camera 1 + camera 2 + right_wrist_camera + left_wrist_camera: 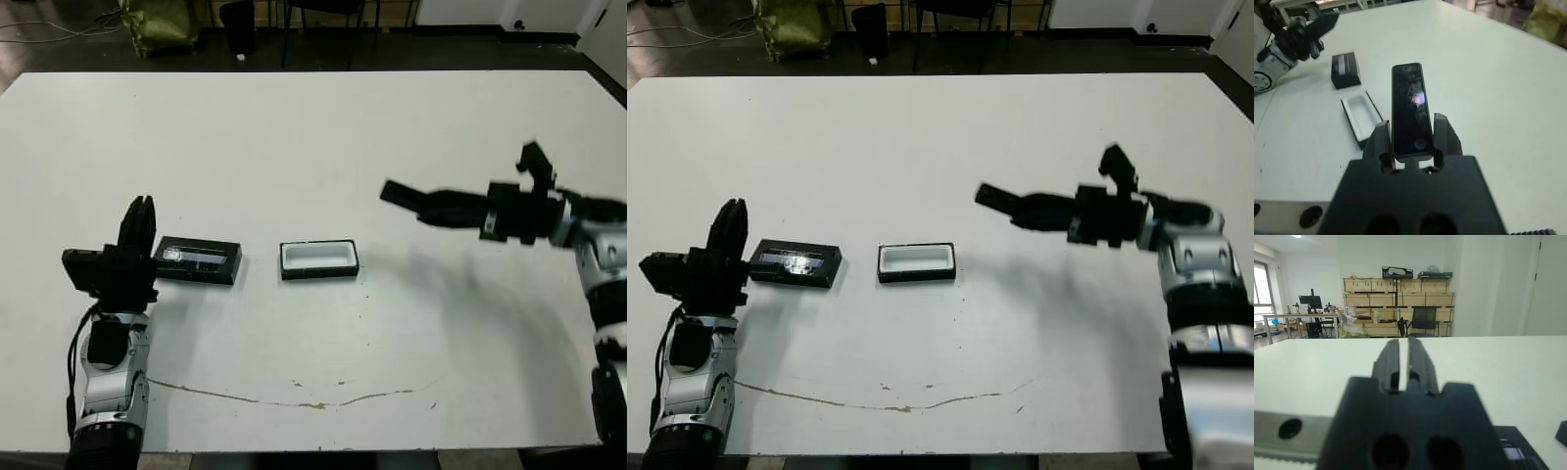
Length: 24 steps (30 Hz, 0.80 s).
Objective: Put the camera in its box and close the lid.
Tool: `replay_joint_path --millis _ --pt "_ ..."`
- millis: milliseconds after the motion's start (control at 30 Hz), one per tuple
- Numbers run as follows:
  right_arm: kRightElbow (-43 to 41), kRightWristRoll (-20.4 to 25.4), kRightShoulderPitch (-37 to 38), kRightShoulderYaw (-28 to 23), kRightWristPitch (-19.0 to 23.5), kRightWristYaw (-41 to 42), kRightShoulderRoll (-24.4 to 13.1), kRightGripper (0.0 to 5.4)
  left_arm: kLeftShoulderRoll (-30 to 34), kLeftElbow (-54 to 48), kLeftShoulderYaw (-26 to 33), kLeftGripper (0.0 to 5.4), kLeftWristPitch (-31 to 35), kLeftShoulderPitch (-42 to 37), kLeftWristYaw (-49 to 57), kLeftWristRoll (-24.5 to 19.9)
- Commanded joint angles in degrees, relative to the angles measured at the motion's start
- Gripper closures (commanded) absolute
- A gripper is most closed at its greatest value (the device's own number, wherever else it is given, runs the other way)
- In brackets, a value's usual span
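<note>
Black camera clamped in the right gripper points lengthwise toward the box.

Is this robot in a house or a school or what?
Probably a workshop or lab storeroom, not a house. Beyond the white table stand stacked wooden crates, an office chair and a desk with a monitor.

A white counter carries 2 things on its near left part: the open, white-lined box and, well apart to its left, the lid with its glossy strip facing up. A thin brownish crack-like line runs along the near edge.
</note>
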Motion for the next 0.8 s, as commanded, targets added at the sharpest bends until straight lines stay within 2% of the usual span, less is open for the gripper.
replay_joint_path --millis 33,133,200,333,400,600,800 --pt "3.4 -2.15 -3.07 1.93 -1.1 1.06 1.67 5.07 -0.05 2.22 -0.33 5.4 0.26 2.44 -0.08 0.32" --pt "4.35 -4.21 -5.6 4.07 -4.62 2.11 3.32 5.07 -0.21 2.18 -0.38 5.4 0.27 2.47 -0.12 0.15" --pt "2.05 -5.63 -7.09 6.27 -3.05 2.8 4.19 5.07 -0.37 2.15 -0.4 5.4 0.23 2.46 -0.19 -0.06" --pt "-2.1 -6.58 -8.56 9.44 3.04 4.13 5.94 5.07 -0.41 1.28 -0.6 5.4 1.14 2.81 0.42 0.43" --pt "-3.75 -7.09 -8.52 10.63 4.18 3.89 6.88 5.07 -0.45 1.14 -0.68 5.4 1.13 2.94 0.57 0.52" --pt "-4.89 -8.57 -8.54 13.69 6.12 3.78 9.13 5.07 -0.59 0.6 -0.94 5.4 1.52 3.55 1.5 0.8" --pt "-5.12 -8.94 -7.55 15.57 4.93 4.66 10.63 5.07 -0.65 1.23 -1.03 5.4 0.66 3.54 1.07 0.2"
